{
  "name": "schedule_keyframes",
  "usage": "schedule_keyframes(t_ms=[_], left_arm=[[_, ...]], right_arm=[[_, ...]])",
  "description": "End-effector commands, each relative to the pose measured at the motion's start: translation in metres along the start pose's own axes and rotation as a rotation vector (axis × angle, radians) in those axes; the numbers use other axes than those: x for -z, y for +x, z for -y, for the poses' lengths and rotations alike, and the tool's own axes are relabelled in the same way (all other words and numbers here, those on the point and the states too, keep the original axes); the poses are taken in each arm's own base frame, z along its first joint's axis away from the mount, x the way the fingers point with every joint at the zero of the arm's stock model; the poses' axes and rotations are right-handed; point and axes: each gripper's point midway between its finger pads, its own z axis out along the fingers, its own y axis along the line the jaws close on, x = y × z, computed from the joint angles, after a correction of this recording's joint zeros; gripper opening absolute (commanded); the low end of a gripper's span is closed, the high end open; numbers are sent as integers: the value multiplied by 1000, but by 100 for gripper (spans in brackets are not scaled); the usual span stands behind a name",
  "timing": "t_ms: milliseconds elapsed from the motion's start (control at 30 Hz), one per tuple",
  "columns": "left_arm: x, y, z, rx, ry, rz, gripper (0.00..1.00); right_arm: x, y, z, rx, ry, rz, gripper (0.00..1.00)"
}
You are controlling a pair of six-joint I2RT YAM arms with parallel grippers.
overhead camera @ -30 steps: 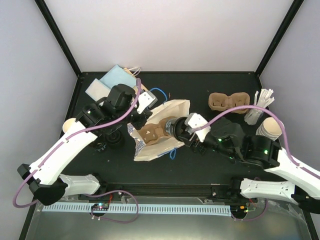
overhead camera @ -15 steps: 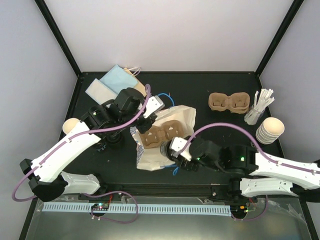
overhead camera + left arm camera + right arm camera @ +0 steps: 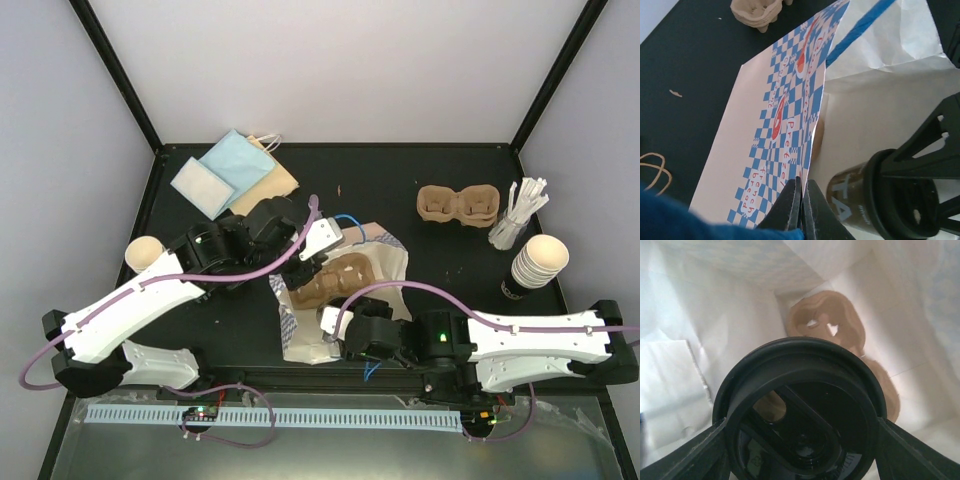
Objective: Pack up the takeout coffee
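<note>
- The bag (image 3: pixel 775 125) mouth is held open by the left gripper (image 3: pixel 801 197), which is clenched on its edge.
- A lidded cup (image 3: pixel 875 200) is grasped by the right gripper (image 3: pixel 800 440) inside the bag.
- Next, it must be seated in the cup tray (image 3: pixel 840 325), in a hole that seems free.

Robot lab test cell
Black bench (image 3: pixel 400 170) boxed by plain white walls (image 3: pixel 330 70) and black posts (image 3: pixel 115 70); two cabled arms (image 3: pixel 130 310) bolted on.
</note>
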Motion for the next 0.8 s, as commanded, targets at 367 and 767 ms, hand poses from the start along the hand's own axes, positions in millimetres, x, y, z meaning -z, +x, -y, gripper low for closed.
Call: schedule_keyframes(t_ms=[367,767], left_arm=[[33,-6,18,78,57,76,2],[41,-9,34,117,155,90,1]], right_arm=[[-21,5,-33,244,-56,34,61],[-57,23,-32,399,78,-41,60]])
